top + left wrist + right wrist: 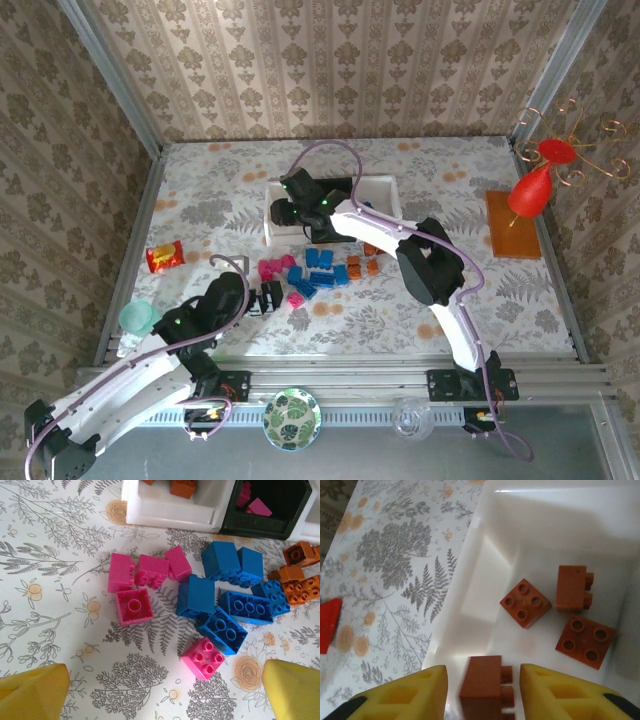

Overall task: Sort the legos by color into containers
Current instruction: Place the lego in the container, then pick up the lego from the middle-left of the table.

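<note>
Floral table (560,300); brown brick (482,682) perhaps loose.

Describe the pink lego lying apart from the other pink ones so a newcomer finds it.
Look at the loose legos on the table in front of the white tray and black tray. At the pile's near edge, toward the arm bases, one pink lego lies studs up. The other pink ones cluster at left; this one sits alone beside a blue lego.
</note>
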Motion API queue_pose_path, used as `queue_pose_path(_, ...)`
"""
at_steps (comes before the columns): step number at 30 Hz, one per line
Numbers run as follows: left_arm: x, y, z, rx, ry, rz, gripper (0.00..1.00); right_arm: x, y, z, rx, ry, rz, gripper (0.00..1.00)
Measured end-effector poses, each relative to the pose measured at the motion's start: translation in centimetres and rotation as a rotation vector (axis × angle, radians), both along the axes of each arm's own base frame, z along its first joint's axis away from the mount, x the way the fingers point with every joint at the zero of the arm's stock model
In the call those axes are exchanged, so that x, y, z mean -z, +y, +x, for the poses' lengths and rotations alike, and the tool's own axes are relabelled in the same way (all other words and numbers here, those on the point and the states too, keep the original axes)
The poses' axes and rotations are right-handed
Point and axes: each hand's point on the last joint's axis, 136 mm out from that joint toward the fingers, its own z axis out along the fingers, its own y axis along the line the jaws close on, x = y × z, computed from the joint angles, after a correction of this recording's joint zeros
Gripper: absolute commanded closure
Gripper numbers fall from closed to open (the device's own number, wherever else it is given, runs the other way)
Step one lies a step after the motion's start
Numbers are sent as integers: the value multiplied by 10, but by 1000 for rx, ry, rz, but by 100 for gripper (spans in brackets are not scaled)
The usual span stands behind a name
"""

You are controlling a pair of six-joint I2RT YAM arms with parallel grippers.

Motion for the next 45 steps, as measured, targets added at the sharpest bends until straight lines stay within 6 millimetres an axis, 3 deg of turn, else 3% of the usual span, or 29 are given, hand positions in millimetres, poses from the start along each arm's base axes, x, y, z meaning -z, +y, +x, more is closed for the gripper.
queue_pose_path(6, 10, -4, 0, 20, 55, -1, 4, -12, -10, 0, 10, -7, 14, 29)
queue_pose_path(10, 25, -17, -1, 91, 111, 30, 12, -25, -39, -27, 19, -5, 14, 29)
queue_pose_path(15, 51, -34, -8, 199, 218, 119, 13, -44, -75, -53, 44, -36, 64, 29)
queue_pose_path(22, 70, -64, -19, 351, 276, 252, 18, -19, -118, -72, 110, 12, 73, 29)
queue_pose_path(26, 81, -69, -15, 371, 286, 334, 20, -12, -124, -81, 115, 26, 69, 29)
queue_pose_path(35, 91, -70, 1, 375, 257, 447, 25, -34, -128, -83, 127, -23, 125, 29)
queue_pose_path(45, 106, -84, 11, 405, 262, 462, 46, -29, -141, -85, 151, -13, 127, 28)
